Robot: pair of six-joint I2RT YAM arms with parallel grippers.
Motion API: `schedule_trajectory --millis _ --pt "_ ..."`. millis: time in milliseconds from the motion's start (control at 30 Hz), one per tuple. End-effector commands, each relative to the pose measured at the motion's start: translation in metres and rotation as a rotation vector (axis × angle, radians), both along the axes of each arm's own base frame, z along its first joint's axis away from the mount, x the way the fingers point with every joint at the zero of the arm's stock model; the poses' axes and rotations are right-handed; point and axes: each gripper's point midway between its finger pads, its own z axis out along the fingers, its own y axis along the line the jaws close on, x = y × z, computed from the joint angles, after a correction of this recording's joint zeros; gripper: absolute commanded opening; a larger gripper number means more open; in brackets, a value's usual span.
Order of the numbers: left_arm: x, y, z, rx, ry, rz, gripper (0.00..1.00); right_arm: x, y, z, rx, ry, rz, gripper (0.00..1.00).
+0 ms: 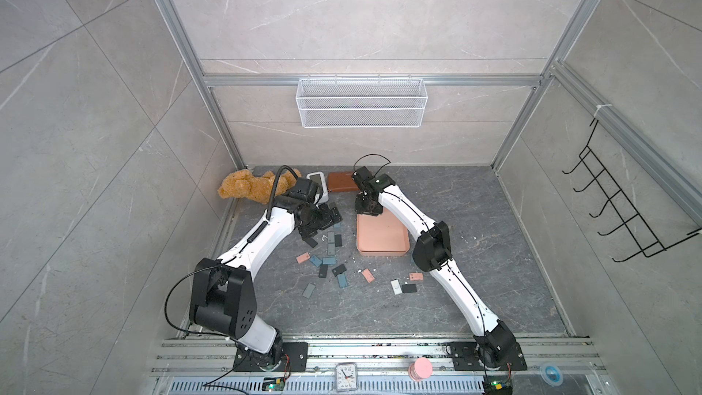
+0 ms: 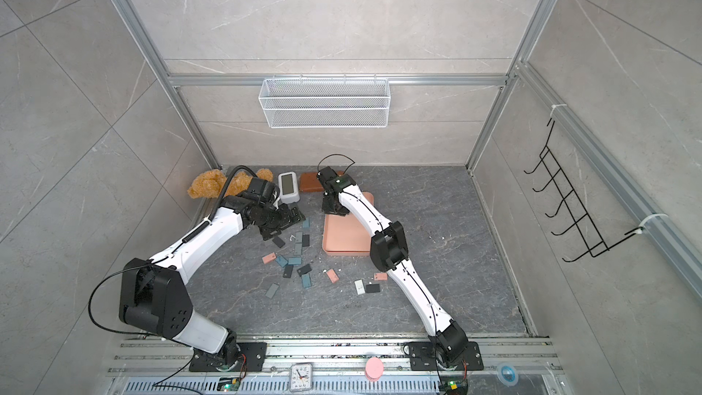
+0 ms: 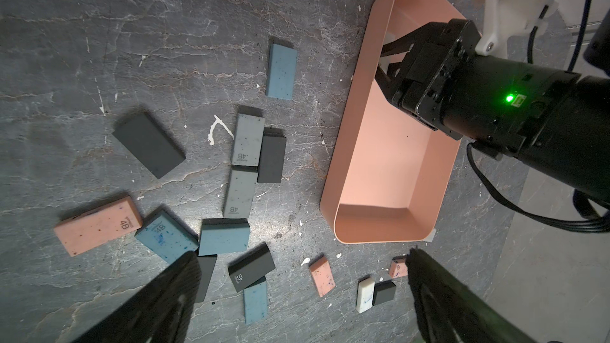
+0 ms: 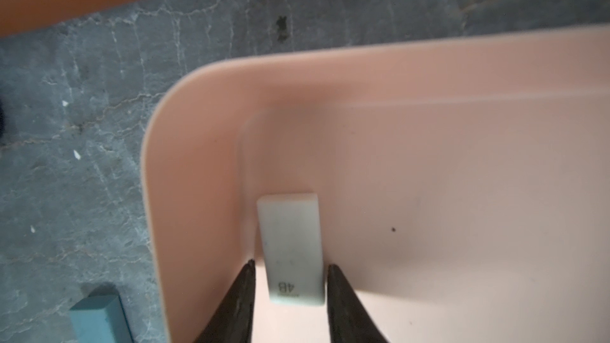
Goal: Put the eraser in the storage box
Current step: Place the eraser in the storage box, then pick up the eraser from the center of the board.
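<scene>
Right gripper sits low in the storage box, jaws parted just off the white eraser, likely to leave it there gently; left gripper hangs spread wide

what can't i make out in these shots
The white eraser: hidden in both top views under the right end effector.
The storage box: far end covered by the right arm in both top views.
The brown case: cut off by the picture edge in the right wrist view.
The teddy bear: partly behind the left arm in both top views.
</scene>
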Motion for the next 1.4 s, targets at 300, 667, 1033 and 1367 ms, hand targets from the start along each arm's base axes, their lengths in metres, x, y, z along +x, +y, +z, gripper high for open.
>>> schedule_trajectory --millis 300,667,1033,1367 --pt "0.003 0.012 0.005 0.057 0.011 0.051 0.99 -0.001 -0.012 0.05 0.001 -0.042 0.026 0.62" --pt "0.019 0.019 -0.023 0.156 0.122 0.047 0.99 -0.023 -0.03 0.126 -0.039 -0.099 0.145 1.0" --pt "0.071 -0.003 -0.058 0.146 0.151 0.038 0.97 -0.029 -0.063 0.145 -0.205 -0.125 0.245 1.0" --pt "0.116 -0.012 -0.091 0.203 0.149 -0.031 0.81 -0.035 -0.074 0.134 -0.248 -0.086 0.234 1.0"
